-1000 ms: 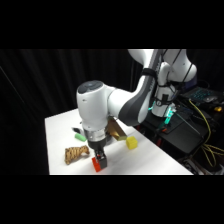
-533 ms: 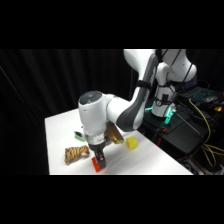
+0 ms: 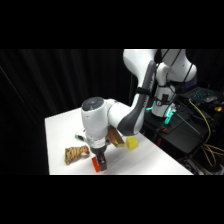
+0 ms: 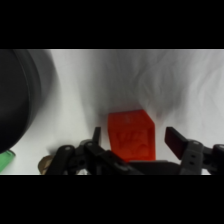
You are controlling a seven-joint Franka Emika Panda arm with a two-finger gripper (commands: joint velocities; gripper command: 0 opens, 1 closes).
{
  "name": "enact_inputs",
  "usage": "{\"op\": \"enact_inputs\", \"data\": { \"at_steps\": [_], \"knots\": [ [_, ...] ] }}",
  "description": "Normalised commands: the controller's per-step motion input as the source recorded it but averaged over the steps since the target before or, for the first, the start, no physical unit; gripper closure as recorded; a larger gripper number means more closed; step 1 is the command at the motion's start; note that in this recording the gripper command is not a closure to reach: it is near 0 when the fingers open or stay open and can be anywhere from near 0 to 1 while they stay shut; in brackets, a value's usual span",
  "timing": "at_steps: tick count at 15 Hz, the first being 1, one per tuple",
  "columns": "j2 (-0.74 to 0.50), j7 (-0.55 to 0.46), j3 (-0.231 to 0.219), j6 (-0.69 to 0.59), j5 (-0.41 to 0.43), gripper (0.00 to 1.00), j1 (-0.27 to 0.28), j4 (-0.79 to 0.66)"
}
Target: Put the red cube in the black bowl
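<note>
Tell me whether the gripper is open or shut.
Open. In the wrist view the gripper has its two fingers spread either side of the red cube, with white table showing between the right finger and the cube.

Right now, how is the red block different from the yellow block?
The red cube sits right under the gripper, between its open fingers; the yellow cube sits apart, with nothing around it. The red cube lies near the table's front edge; the yellow cube lies farther back, beside the arm. One is bright red-orange, the other yellow. Both are small blocks of about the same size, resting on the white table.
</note>
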Motion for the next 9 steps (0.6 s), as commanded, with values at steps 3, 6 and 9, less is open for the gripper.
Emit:
{"op": "enact_inputs", "data": {
  "at_steps": [3,6,9],
  "knots": [
    [0.01,-0.08,-0.044,0.19,0.054,1.0,0.016,0.04],
    [-0.07,-0.08,-0.051,0.11,0.046,1.0,0.03,0.0],
    [-0.2,-0.07,-0.037,-0.01,0.057,1.0,0.034,-0.06]
  ]
}}
